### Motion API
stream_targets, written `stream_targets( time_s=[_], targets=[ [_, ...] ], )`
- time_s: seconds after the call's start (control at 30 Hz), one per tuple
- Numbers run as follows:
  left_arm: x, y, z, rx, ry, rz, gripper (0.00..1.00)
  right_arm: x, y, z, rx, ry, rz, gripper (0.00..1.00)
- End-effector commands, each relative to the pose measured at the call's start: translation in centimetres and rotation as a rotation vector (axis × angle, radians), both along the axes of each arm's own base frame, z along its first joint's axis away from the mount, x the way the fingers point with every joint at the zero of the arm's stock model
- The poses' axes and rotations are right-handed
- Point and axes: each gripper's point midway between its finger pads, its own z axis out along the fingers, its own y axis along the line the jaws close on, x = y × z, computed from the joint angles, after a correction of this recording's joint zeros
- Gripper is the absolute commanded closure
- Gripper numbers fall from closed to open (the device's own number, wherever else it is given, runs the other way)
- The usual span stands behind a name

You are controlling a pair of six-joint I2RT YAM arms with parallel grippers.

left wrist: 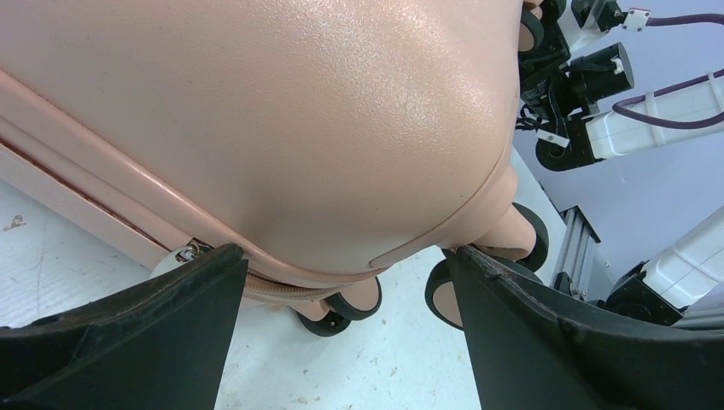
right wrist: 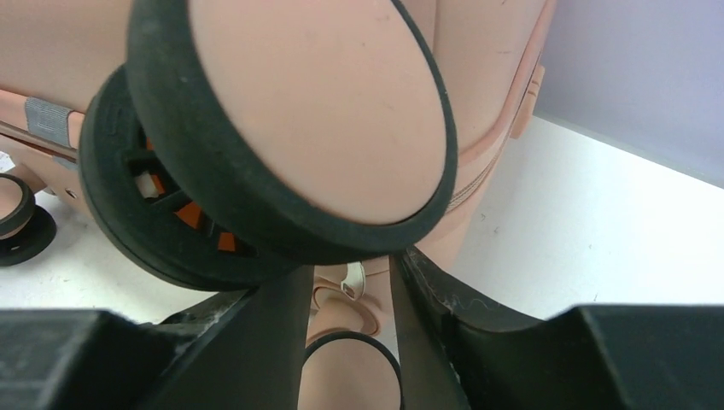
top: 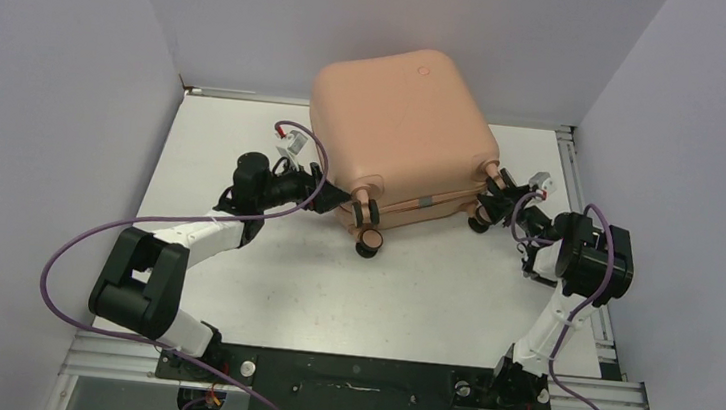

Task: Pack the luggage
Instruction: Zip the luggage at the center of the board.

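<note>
Nearest the camera, both arms rose from their mounts at the table's (top: pixel 410 300) front edge, each trailed by a purple cable (top: pixel 60 258). The left arm bent inward and reached toward the middle. The left claw (top: pixel 325 189) stood wide open at the suitcase's left front corner. In the left wrist view, the two black fingers (left wrist: pixel 162 333) spread to either side of that rounded corner, gripping nothing, with a metal zipper pull (left wrist: pixel 186 254) just beside the left one.

The right claw (top: pixel 496 200) sat at the right front corner, among the wheels. In its own camera, the fingers (right wrist: pixel 265 342) were drawn close together with a peach wheel mount (right wrist: pixel 348 295) between them. Whether they pressed on it could not be told. A black-tyred wheel (right wrist: pixel 324 111) filled the view just above.

Beyond the claws, the suitcase (top: pixel 401 128) lay closed on the far middle of the table, wheels (top: pixel 368 244) pointing toward the arms. A small red logo (top: pixel 422 69) showed near its far edge. Pale walls (top: pixel 257 14) stood behind.
</note>
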Motion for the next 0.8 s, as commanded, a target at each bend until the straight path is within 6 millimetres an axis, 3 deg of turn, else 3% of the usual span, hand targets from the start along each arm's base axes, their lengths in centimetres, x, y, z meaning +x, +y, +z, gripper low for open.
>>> stream_targets(
  time_s=[0.0, 0.03, 0.1, 0.13, 0.4, 0.77],
  targets=[
    [0.6, 0.1, 1.0, -0.015, -0.041, 0.005, 0.09, 0.6, 1.0, 3.5, -0.073, -0.235, 0.049, 0.61],
    [0.7, 0.2, 1.1, -0.016, -0.041, 0.006, 0.09, 0.6, 1.0, 3.5, -0.073, -0.235, 0.053, 0.63],
    [0.7, 0.2, 1.0, -0.016, -0.040, 0.007, 0.09, 0.9, 1.0, 3.4, -0.076, -0.224, 0.073, 0.90],
    [0.7, 0.2, 1.1, -0.015, -0.041, 0.007, 0.09, 1.0, 1.0, 3.3, -0.074, -0.220, 0.075, 0.94],
    [0.7, 0.4, 1.2, -0.018, -0.044, 0.011, 0.11, 0.6, 1.1, 3.4, -0.086, -0.241, 0.075, 0.95],
    [1.2, 0.4, 1.1, -0.041, -0.016, 0.045, 0.14, -3.2, 2.0, 3.1, -0.206, -0.294, 0.089, 0.95]
  ],
)
